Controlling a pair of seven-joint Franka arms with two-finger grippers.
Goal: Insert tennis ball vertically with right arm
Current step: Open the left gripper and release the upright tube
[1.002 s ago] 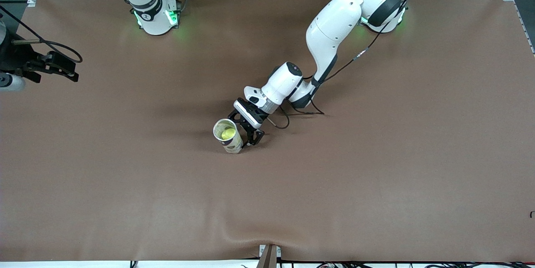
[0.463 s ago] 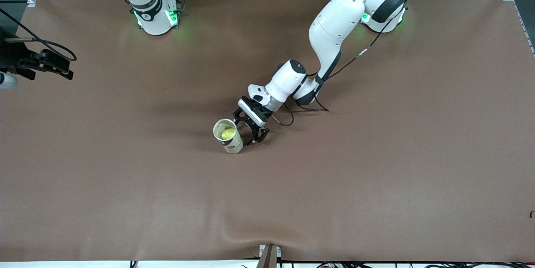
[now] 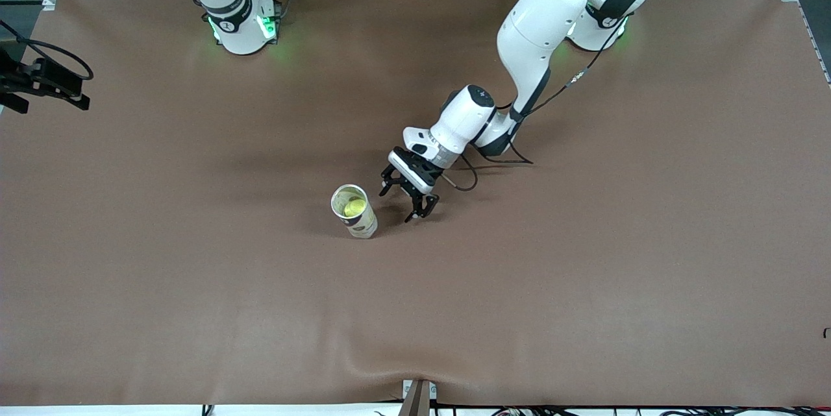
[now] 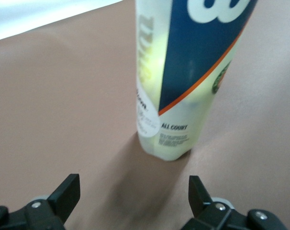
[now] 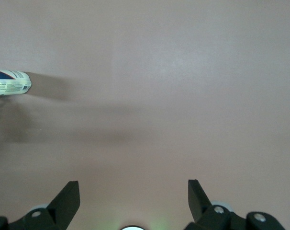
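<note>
A clear tennis ball can [image 3: 355,211] with a blue and white label stands upright on the brown table, open end up. A yellow tennis ball [image 3: 352,208] shows inside it. My left gripper [image 3: 407,198] is open and empty, low over the table beside the can toward the left arm's end, not touching it. In the left wrist view the can [image 4: 183,81] stands a short way ahead of the open left gripper [image 4: 133,188]. My right gripper [image 3: 57,84] is raised over the right arm's end of the table. It is open and empty [image 5: 133,189], and the can [image 5: 11,81] shows far off.
The brown mat [image 3: 584,260] covers the whole table, with a ripple at the edge nearest the front camera [image 3: 415,370]. The arm bases [image 3: 243,23] stand along the edge farthest from the front camera. A black cable [image 3: 467,176] trails from the left wrist.
My left gripper has backed away from the can toward the left arm's end. My right gripper has drawn farther toward the right arm's end. The can has stayed put.
</note>
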